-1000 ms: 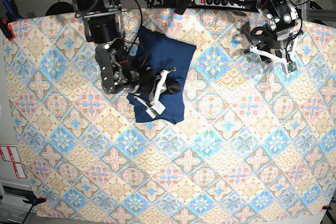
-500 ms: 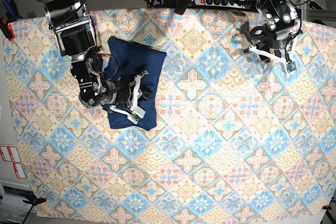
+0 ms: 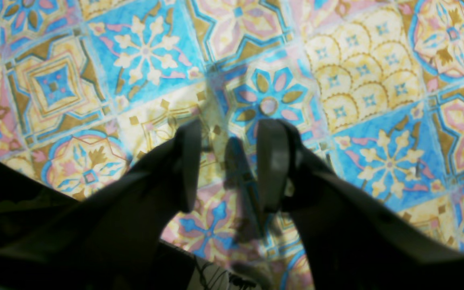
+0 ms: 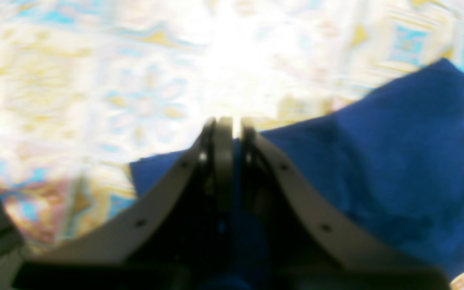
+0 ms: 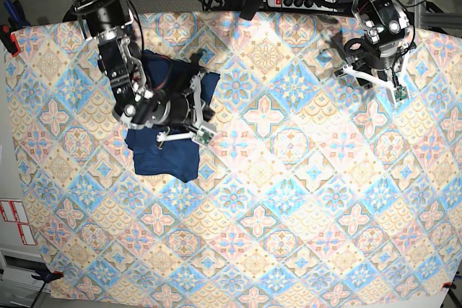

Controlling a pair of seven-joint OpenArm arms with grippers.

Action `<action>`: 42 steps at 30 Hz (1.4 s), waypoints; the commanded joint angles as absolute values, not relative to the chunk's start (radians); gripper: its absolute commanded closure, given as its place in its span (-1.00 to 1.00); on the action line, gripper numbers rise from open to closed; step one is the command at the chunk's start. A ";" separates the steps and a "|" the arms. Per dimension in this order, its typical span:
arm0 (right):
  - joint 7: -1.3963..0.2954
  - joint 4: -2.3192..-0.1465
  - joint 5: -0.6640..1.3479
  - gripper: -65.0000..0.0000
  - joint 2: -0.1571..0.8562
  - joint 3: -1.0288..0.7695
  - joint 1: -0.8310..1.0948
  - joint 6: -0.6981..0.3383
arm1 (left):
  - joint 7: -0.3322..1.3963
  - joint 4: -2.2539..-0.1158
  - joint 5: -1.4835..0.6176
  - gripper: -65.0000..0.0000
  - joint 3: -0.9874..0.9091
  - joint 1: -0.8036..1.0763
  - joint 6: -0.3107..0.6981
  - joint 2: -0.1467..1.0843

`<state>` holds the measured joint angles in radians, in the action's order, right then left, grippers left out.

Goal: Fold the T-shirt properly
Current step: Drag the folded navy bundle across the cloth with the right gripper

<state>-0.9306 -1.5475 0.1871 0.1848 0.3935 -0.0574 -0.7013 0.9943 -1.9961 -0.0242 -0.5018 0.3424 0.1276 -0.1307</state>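
Moving above the folded T-shirt [image 5: 164, 131] at nine o'clock, right gripper [image 4: 228, 133] shut but empty, left gripper [image 3: 227, 161] parted, empty.

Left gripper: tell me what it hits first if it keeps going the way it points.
Likely the patterned tablecloth. The left gripper is open and empty, with nothing else visible ahead; depth is unclear.

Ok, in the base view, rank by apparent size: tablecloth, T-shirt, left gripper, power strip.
1. Tablecloth, by far the largest.
2. T-shirt, folded and partly hidden under the right arm.
3. Left gripper and power strip: too similar to rank; the strip is partly hidden.
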 commanded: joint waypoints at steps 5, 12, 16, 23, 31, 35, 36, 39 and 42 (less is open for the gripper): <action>-0.917 -1.569 0.194 0.91 0.171 0.389 -0.010 -0.698 | 0.977 -1.991 -0.027 0.31 -0.503 0.328 0.128 -0.125; -0.914 -1.495 0.191 0.91 0.170 0.389 0.001 -0.698 | 0.977 -1.959 -0.027 0.31 -0.501 0.308 0.128 -0.128; -0.906 -1.376 0.189 0.91 0.170 0.387 -0.001 -0.698 | 0.977 -1.957 -0.027 0.31 -0.484 0.300 0.128 -0.127; -0.862 -1.216 0.188 0.91 0.180 0.378 -0.005 -0.698 | 0.977 -1.957 -0.027 0.31 -0.479 0.297 0.128 -0.128; -0.849 -1.176 0.186 0.91 0.286 0.377 -0.039 -0.698 | 0.977 -1.957 -0.027 0.31 -0.479 0.295 0.128 -0.128; -0.848 -1.181 0.186 0.91 0.337 0.377 -0.056 -0.698 | 0.977 -1.957 -0.027 0.31 -0.479 0.295 0.128 -0.128; -0.848 -1.176 0.188 0.91 0.346 0.377 -0.064 -0.698 | 0.977 -1.957 -0.027 0.31 -0.479 0.295 0.128 -0.128; -0.848 -1.175 0.188 0.91 0.367 0.375 -0.090 -0.698 | 0.977 -1.957 -0.027 0.31 -0.479 0.295 0.128 -0.128; -0.846 -1.173 0.188 0.91 0.375 0.375 -0.119 -0.698 | 0.977 -1.957 -0.027 0.31 -0.467 0.294 0.128 -0.128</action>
<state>-0.7746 -1.1793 0.2924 0.3447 0.3840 -0.1093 -0.7517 0.9939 -1.9415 -0.0238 -0.4713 0.2989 0.1272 -0.1303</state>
